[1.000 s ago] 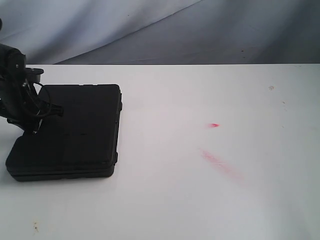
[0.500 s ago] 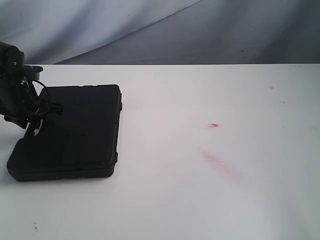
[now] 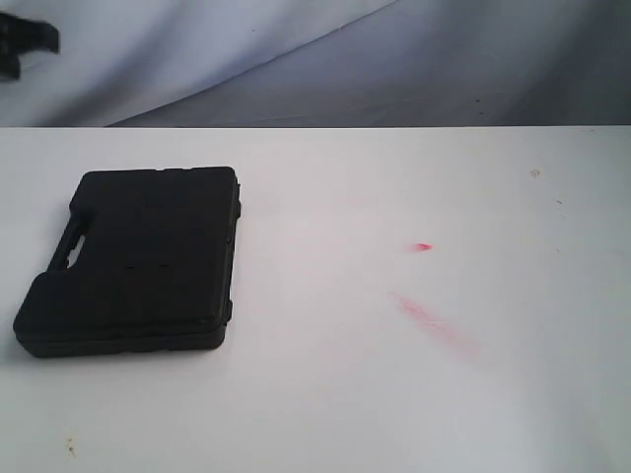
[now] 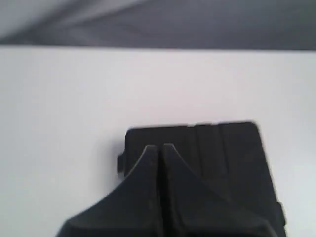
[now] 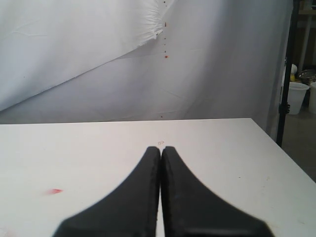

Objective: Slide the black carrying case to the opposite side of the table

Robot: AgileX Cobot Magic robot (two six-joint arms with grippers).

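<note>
The black carrying case [image 3: 138,261] lies flat and shut at the left of the exterior frame, its handle edge toward the left border, on the white desk [image 3: 394,404]. The right half of the desk carries a red smear [image 3: 434,320]. The left fingers [image 4: 147,165] are pressed together with nothing between them and seem to hang above the case rather than touch it. The right fingers [image 5: 148,170] are likewise closed on nothing. If the case is yet to travel right, a push from closed tips set off-centre would likely spin it instead of sliding it, and tips pressing on the smooth lid could skid. The exterior view gives only a dark scrap of the left arm [image 3: 25,44] in its upper left corner and no right arm. Only the wrist views show the fingers clearly, and the right one adds the backdrop cloth [image 5: 74,59] and bins [image 5: 298,96] past the desk's edge.
</note>
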